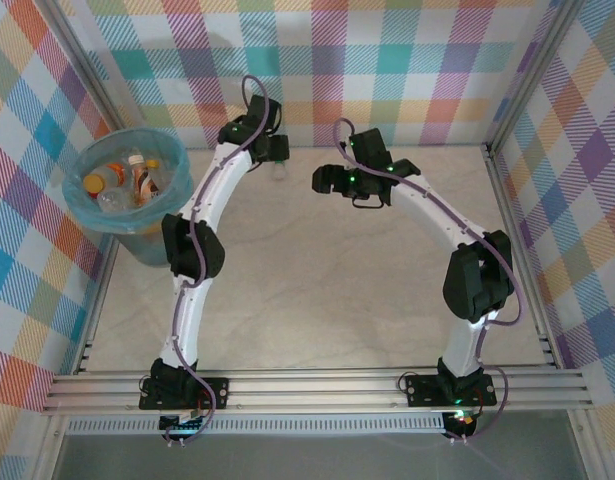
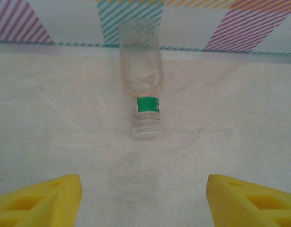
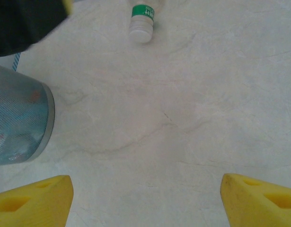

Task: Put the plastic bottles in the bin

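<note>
Top external: looks nearly done, several plastic bottles in the bin, one clear bottle left lying on the tabletop before wide-spread left jaws, right jaws spread too.

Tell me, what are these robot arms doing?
They are clearing plastic bottles into the bin, which already holds several. One clear bottle with a green label lies on the table. The left claw is open and pointed at it; the right claw is open too, holding nothing.
</note>
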Controlling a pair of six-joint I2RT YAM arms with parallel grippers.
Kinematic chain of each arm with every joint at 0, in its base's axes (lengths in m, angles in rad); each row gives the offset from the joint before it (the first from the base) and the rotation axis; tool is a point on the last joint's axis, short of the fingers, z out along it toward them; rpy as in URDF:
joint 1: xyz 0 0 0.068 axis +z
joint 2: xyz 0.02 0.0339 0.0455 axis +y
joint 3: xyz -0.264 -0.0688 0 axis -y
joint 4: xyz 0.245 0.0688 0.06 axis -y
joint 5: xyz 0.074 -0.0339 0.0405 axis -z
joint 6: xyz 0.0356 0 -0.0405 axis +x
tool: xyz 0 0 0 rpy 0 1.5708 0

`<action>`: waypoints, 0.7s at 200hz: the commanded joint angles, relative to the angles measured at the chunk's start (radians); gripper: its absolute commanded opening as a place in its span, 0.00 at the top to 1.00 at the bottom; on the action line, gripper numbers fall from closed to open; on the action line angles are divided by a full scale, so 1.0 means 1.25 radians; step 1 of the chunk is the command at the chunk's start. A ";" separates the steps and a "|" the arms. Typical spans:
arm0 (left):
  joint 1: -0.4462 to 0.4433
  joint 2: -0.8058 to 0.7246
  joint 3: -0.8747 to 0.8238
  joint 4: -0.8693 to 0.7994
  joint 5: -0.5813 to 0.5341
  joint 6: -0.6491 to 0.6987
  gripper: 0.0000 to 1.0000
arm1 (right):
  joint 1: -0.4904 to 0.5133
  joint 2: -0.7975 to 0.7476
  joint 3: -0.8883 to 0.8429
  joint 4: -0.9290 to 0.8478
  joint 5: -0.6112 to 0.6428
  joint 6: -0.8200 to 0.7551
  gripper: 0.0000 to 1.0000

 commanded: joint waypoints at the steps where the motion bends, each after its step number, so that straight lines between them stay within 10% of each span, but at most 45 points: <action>1: 0.004 0.020 0.044 0.052 -0.018 -0.038 0.30 | -0.004 -0.016 -0.020 0.009 -0.033 -0.005 0.19; 140: 0.046 0.223 0.046 0.196 0.032 -0.102 0.31 | -0.011 0.003 -0.038 0.006 -0.071 0.008 0.19</action>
